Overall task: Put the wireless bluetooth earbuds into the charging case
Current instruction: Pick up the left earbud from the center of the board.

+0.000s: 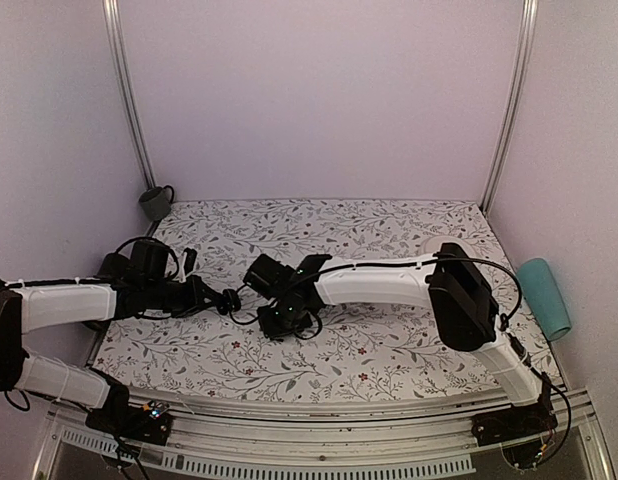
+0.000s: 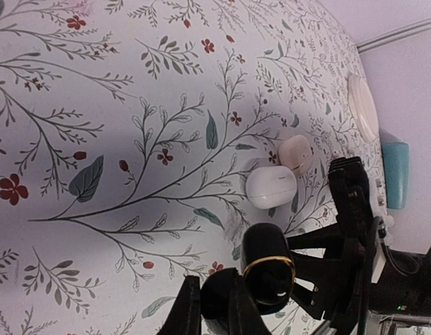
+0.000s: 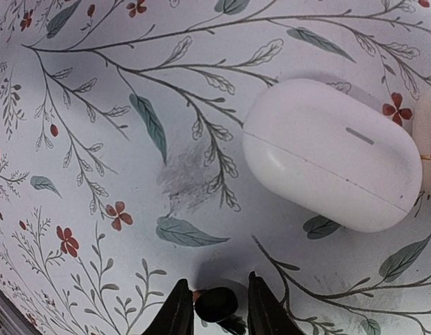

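Right gripper: jaws narrowly parted, around one small black earbud just above the floral counter. Left gripper: clenched on the black charging case, whose gold-ringed part shows just beside its fingers and close to the right gripper. Farther out lie a white oval case and a pale pink oval case, touching. A white round dish lies farthest back.

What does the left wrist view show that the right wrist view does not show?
Only the left wrist view: the black charging case with a gold ring, a white round dish and a teal object. Only the right wrist view: a small black earbud between the fingers of the right gripper. Both: the white oval case on the flowered cloth.
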Action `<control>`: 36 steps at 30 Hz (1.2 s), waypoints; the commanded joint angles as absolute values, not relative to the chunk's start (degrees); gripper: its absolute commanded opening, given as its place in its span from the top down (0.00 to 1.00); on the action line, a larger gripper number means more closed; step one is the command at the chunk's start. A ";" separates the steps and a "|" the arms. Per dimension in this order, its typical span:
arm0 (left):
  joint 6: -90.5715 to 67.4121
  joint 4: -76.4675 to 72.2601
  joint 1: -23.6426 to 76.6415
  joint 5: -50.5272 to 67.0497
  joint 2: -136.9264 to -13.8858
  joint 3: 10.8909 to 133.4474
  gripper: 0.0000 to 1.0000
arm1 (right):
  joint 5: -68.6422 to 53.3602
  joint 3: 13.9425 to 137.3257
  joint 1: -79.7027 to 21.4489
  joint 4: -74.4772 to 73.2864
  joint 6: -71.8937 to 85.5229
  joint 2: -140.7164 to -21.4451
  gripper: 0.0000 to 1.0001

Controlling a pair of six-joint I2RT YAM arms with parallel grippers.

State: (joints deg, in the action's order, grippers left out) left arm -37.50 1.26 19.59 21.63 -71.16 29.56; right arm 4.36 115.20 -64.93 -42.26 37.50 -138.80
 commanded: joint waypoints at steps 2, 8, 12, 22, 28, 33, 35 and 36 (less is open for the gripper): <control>-36.80 1.32 18.82 22.03 -70.60 30.89 1.00 | 4.84 117.93 -65.56 -45.48 36.52 -142.36 0.72; -36.85 1.36 18.86 22.02 -70.49 30.72 1.00 | 4.70 118.21 -65.82 -45.98 36.42 -142.75 0.72; -36.84 1.41 18.81 22.03 -70.40 30.78 1.00 | 5.21 118.31 -66.10 -46.72 36.52 -142.81 0.72; -37.02 1.21 18.81 22.16 -70.66 30.93 1.00 | 6.29 120.67 -66.87 -49.70 36.21 -144.23 0.73; -37.01 1.23 18.84 22.21 -70.75 31.01 1.00 | 6.88 120.67 -67.07 -50.42 35.22 -144.12 0.72; -37.36 1.17 18.81 22.42 -71.00 31.29 1.00 | 6.94 121.23 -67.06 -51.00 34.13 -144.64 0.72; -37.45 1.23 18.86 22.48 -71.10 31.38 1.00 | 6.82 121.54 -67.13 -51.39 33.70 -145.03 0.72; -37.45 1.23 18.82 22.50 -71.22 31.38 1.00 | 6.66 121.52 -67.07 -51.48 33.62 -145.16 0.73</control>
